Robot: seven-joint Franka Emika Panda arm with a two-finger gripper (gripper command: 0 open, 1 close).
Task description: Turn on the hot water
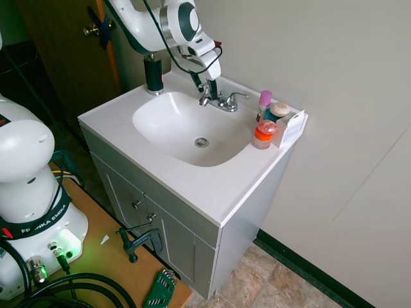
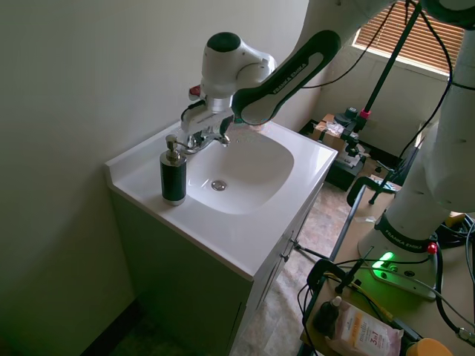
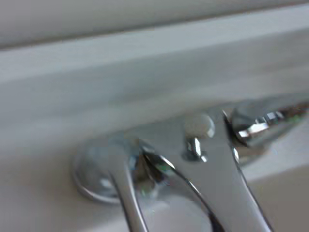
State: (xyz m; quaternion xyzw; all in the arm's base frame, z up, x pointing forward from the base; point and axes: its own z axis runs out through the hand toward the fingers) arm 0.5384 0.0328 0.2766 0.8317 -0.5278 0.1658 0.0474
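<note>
At the far left of the first exterior view one black soap pump bottle (image 1: 153, 74) stands on the back corner of the white vanity top (image 1: 212, 186), partly hidden behind the arm. Just right of it the gripper (image 1: 204, 86) has its two dark fingers pointing down at the left end of the single chrome faucet (image 1: 220, 101), right at the hot lever (image 1: 205, 99); whether they are touching or clamping it cannot be told, since the fingers cover the lever here and the second exterior view is too small to settle it. The faucet has two levers and one short spout between them: the hot lever is the left one, at the back of the basin (image 1: 183, 125) beside the bottle, and the right lever (image 1: 237, 97) sticks out free, well clear of the gripper. In the basin's middle is one round drain (image 1: 201, 142). Further right, on the vanity's back corner, stands a cluster of toiletries: one pink-capped bottle (image 1: 264, 103), one orange-lidded jar (image 1: 264, 134), one round tan-lidded container (image 1: 279, 110) and one white box (image 1: 292, 126), all close together. In the wrist view, close and blurred, the chrome hot lever (image 3: 126, 186) rises from its round base, the small lift rod knob (image 3: 198, 126) stands behind the spout (image 3: 227, 188), and part of the other lever (image 3: 260, 121) shows beside it.
</note>
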